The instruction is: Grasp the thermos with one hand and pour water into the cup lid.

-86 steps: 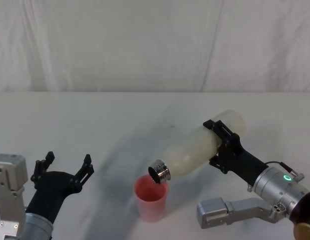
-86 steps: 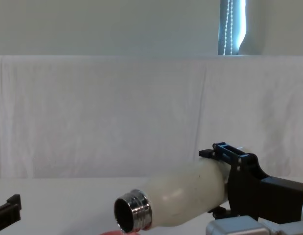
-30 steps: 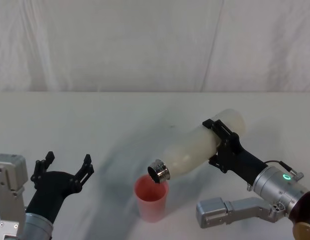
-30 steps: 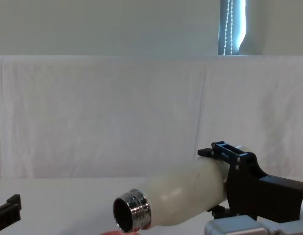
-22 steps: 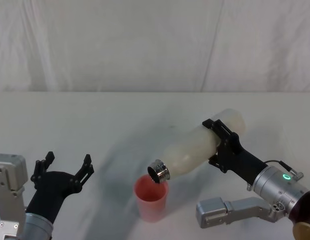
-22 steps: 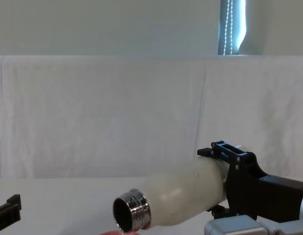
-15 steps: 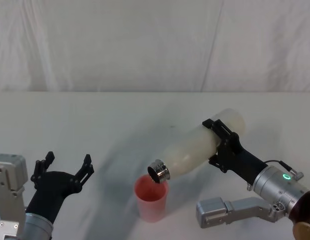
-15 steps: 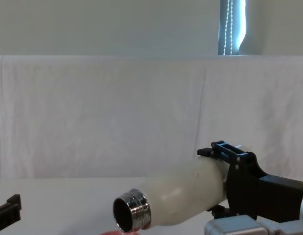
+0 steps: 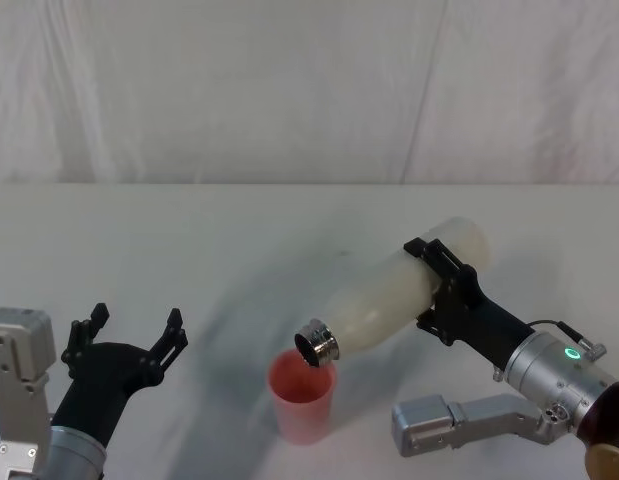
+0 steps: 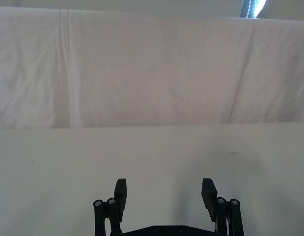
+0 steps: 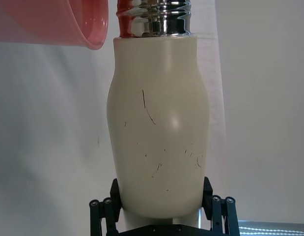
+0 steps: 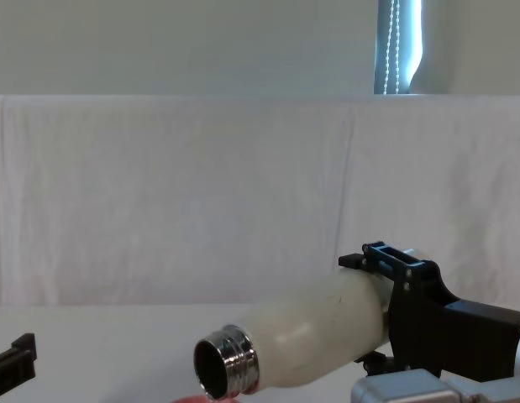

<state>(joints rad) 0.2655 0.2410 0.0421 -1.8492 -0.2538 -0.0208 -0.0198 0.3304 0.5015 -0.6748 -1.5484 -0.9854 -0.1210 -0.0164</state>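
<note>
So the biggest thing in front of me is the table [image 9: 289, 220], covered in a white cloth, with a wrinkled white sheet [image 12: 175, 193] hanging as a backdrop behind it. Next up is the thermos [image 9: 394, 295], cream-white and scuffed, which I'm holding off the table tipped way over, its base up and away to my right and its shiny steel neck [image 9: 319, 343] pointing down toward the middle. My right gripper [image 9: 447, 285] is clamped around the thermos near its base end, one finger on each side of the body; my right wrist view shows both fingers [image 11: 106, 206] pressed against the bottle's [image 11: 159, 128] sides. From the chest view the open mouth of the thermos [image 12: 293, 340] faces the camera, dark inside, and I can't tell if anything is coming out. My left gripper [image 9: 129, 340] is parked low on my left side, well apart from everything, fingers [image 10: 121, 189] spread wide with nothing between them. Smallest is the cup lid, pink-red, standing upright on the table right under the steel neck, with the mouth hanging just over its back rim.
</note>
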